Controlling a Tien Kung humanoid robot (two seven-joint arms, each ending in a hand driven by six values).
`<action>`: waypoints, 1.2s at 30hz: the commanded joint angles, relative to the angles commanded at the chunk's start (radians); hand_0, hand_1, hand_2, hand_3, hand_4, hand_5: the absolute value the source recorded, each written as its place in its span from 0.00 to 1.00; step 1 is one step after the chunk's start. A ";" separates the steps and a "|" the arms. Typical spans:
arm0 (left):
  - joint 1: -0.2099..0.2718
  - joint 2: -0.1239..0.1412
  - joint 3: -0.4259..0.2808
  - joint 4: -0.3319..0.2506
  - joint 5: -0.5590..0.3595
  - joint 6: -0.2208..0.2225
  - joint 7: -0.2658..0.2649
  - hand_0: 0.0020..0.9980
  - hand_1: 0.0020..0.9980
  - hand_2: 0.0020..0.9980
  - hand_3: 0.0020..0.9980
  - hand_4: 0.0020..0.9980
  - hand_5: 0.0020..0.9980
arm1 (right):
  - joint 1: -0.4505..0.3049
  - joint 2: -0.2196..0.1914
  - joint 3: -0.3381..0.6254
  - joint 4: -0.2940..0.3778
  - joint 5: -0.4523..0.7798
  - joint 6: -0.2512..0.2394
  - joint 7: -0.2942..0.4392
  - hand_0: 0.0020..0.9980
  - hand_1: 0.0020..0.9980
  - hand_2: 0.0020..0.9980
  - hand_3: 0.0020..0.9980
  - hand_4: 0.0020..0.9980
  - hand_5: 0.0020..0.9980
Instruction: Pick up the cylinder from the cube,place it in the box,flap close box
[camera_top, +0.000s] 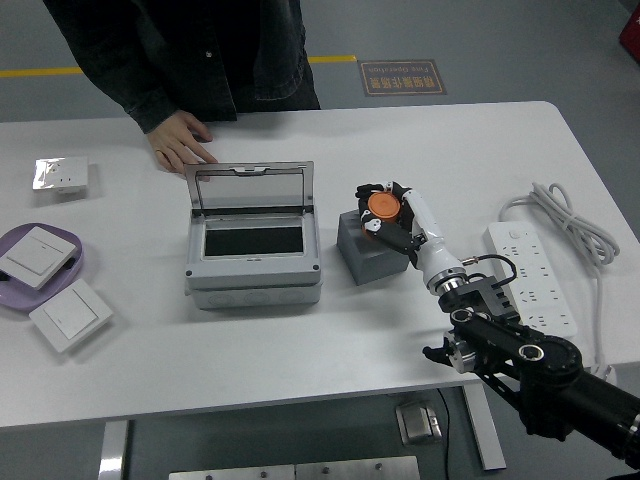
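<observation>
An orange cylinder (382, 206) is above the top of a grey cube (366, 251) right of the box. My right hand (388, 213) is shut on the cylinder, fingers wrapped round its sides. Whether the cylinder still touches the cube I cannot tell. The grey box (253, 240) stands mid-table with its clear lid (250, 189) raised at the back and its dark inside showing. My left hand is out of view.
A person stands at the far side with a hand (180, 141) resting flat on the table behind the box. A white power strip (529, 275) and cable (567, 220) lie at the right. Wall switches (70, 315) and a purple plate (70, 270) lie at the left.
</observation>
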 joint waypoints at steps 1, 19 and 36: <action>0.000 0.000 0.000 0.000 0.000 0.000 0.000 0.62 0.59 0.54 0.62 0.69 0.23 | 0.000 0.000 0.000 0.002 -0.004 -0.003 0.000 0.71 0.65 0.59 0.57 0.45 0.00; 0.012 0.004 0.015 0.000 -0.021 0.002 -0.012 0.62 0.59 0.54 0.62 0.69 0.23 | 0.002 -0.002 0.002 0.038 0.012 -0.033 0.023 0.74 0.64 0.56 0.53 0.10 0.00; 0.013 0.003 0.009 0.000 -0.012 0.002 -0.010 0.62 0.59 0.54 0.62 0.69 0.23 | -0.014 -0.019 0.041 0.170 0.014 -0.093 0.035 0.50 0.53 0.50 0.45 0.11 0.00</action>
